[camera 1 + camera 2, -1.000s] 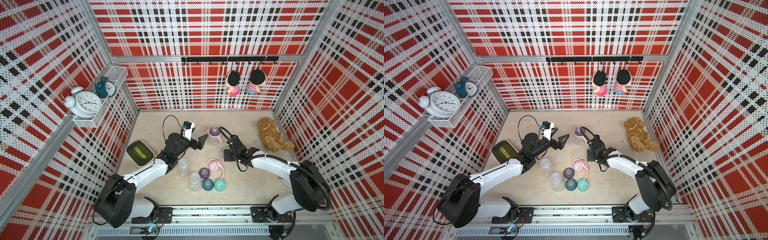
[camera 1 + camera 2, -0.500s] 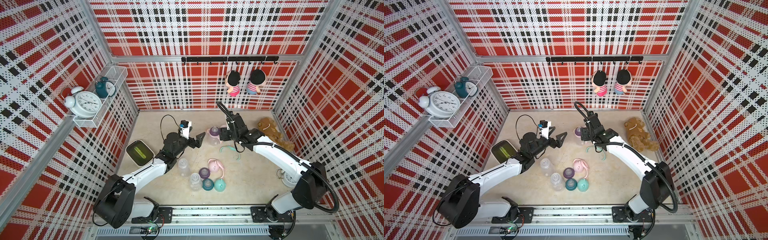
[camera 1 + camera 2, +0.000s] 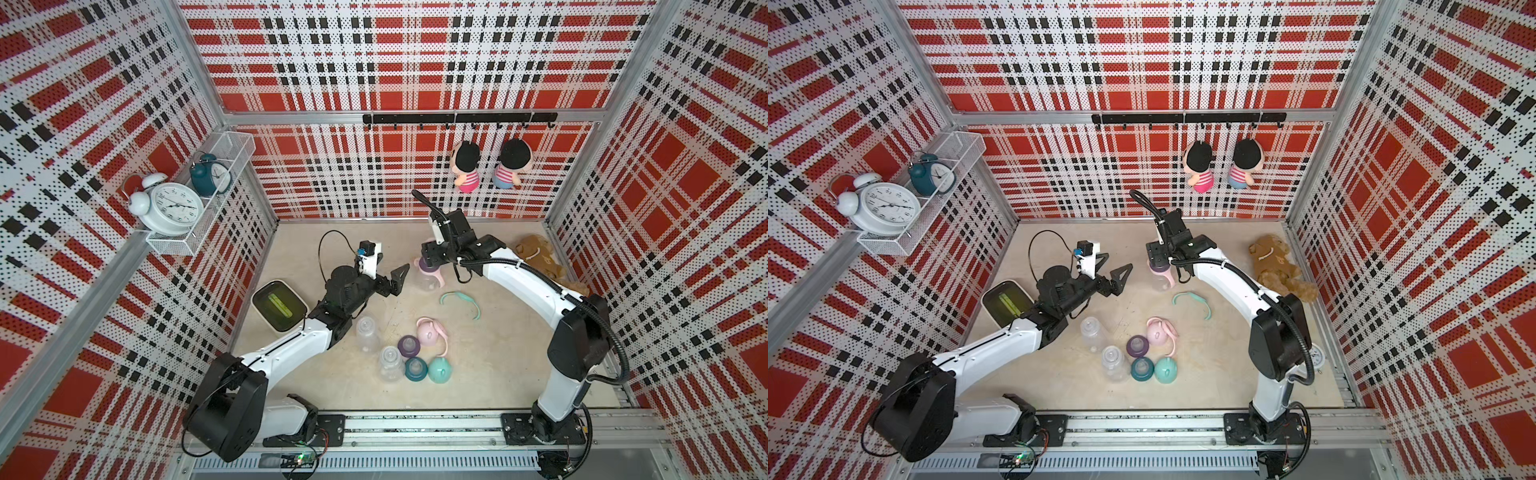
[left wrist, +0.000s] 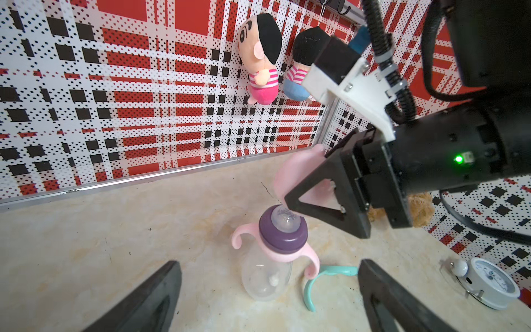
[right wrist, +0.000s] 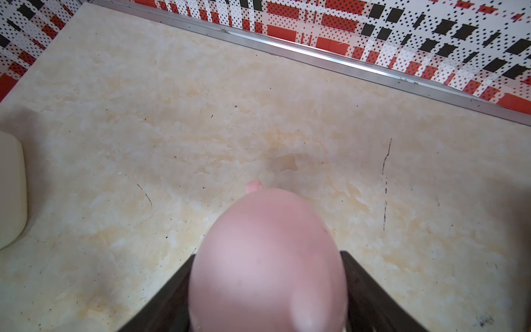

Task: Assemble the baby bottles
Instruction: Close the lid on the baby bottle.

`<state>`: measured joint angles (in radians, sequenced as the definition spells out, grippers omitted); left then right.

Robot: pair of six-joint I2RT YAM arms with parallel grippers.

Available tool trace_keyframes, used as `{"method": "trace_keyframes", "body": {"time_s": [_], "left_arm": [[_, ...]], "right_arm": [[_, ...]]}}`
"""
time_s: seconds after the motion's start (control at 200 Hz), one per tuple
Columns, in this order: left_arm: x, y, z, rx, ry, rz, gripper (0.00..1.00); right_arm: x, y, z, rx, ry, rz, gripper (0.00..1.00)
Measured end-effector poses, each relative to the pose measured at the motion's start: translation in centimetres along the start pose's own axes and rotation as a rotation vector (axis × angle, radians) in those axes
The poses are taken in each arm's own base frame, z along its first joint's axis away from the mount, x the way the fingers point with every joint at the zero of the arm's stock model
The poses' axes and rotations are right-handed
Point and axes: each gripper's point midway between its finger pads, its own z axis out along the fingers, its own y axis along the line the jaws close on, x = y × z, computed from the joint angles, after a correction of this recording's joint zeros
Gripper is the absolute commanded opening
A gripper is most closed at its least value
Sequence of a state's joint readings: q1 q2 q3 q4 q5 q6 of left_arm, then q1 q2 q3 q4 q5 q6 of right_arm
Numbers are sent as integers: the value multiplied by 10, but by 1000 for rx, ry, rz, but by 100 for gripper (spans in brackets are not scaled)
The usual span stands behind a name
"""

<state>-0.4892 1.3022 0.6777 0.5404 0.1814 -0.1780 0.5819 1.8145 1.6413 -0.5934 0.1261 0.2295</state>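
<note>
Beige marbled tabletop [image 3: 498, 374] carries everything you work with; your left gripper [image 3: 390, 272] is held high beside the standing bottle [image 4: 267, 276], its jaws spread wide with nothing between them; your right gripper [image 4: 304, 178] is over that bottle, pinching a pink dome cap [image 5: 267, 258] between its fingers; the standing bottle, clear with pink handles and a purple collar [image 4: 283, 232], is upright toward the back of the table, between the two grippers; the cap is held just above its nipple, and you cannot tell whether they touch; a teal handle ring [image 3: 461, 301] lies flat just beside the bottle; nearer the arm bases, two clear bottle bodies [image 3: 368, 334] [image 3: 390, 363] lie by a second pink cap [image 3: 428, 332], a teal cap [image 3: 440, 370], a loose purple collar [image 3: 409, 345] and a loose teal collar [image 3: 415, 369].
</note>
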Motion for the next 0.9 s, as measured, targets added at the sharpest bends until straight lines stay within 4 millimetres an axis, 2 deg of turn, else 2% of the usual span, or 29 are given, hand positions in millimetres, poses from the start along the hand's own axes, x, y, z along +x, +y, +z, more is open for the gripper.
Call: {"method": "trace_keyframes", "body": {"time_s": [0.266,0.902], "left_arm": [[0,1,0,-6,1,0,98],[4,-1,2,-1,11,0,98]], "right_arm": [[18,0,21,2,73,-38,74],[34,1,30,-4,118,-64,74]]}}
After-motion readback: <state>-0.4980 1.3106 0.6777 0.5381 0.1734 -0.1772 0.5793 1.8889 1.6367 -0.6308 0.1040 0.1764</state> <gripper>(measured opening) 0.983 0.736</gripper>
